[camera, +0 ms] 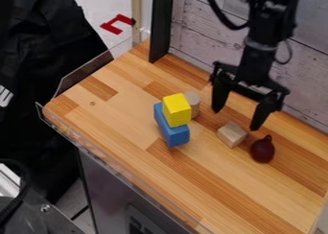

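Clock faces as seen in the view, 12 at its top.

Claw [236, 119]: hanging over the right half of the table [122, 108], fingers spread wide, gripping nothing. Arm comes down from 12 to 1 o'clock. Nearest thing is a small plain wooden block [231, 134], on the table at 6 o'clock from the claw.

Dark red, pear-shaped thing [263, 150] at 5 o'clock from the claw, near the wooden block, its narrow stem end towards 12 to 1.

At 9 o'clock from the claw: yellow block [177, 110] resting on a longer blue block [171, 135], whose length runs 11 to 5 o'clock. Pale cylinder [194, 103] upright at 2 o'clock from the yellow block, which partly hides it; contact between them hard to tell. The stacked pair stands in front of the cylinder on its 8 o'clock side.

Beyond the table, towards 1 o'clock: pale plank wall [198, 41], close behind the claw. Black upright post [161, 24] at the 11 o'clock corner. Red angular thing [117, 24] farther out, also 11 o'clock.
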Motion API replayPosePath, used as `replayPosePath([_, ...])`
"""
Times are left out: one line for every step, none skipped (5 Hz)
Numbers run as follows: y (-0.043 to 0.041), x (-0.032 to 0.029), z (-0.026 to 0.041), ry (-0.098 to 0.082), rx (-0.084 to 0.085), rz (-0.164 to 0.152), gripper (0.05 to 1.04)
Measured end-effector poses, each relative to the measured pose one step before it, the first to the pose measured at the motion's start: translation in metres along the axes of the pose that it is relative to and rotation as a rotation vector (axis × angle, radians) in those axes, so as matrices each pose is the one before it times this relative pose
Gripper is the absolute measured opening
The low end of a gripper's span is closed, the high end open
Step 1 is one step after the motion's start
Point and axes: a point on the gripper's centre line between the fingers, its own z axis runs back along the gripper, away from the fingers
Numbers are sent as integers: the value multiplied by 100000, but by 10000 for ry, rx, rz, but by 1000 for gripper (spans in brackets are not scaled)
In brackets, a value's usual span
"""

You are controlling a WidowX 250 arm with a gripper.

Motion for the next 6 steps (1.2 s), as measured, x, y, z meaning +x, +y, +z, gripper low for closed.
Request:
replayPosePath([-199, -396, 2281, -620, 236, -167, 999])
replayPosePath([294, -767, 960, -15, 80, 96, 999])
replayPosePath([924, -767, 731, -144, -24, 307, 999])
replayPosePath([1290, -374, 246, -85, -22, 402, 999])
replayPosePath([155, -392, -64, 435, 7, -36, 999])
replayPosePath([17, -13, -377, 135, 28, -41, 999])
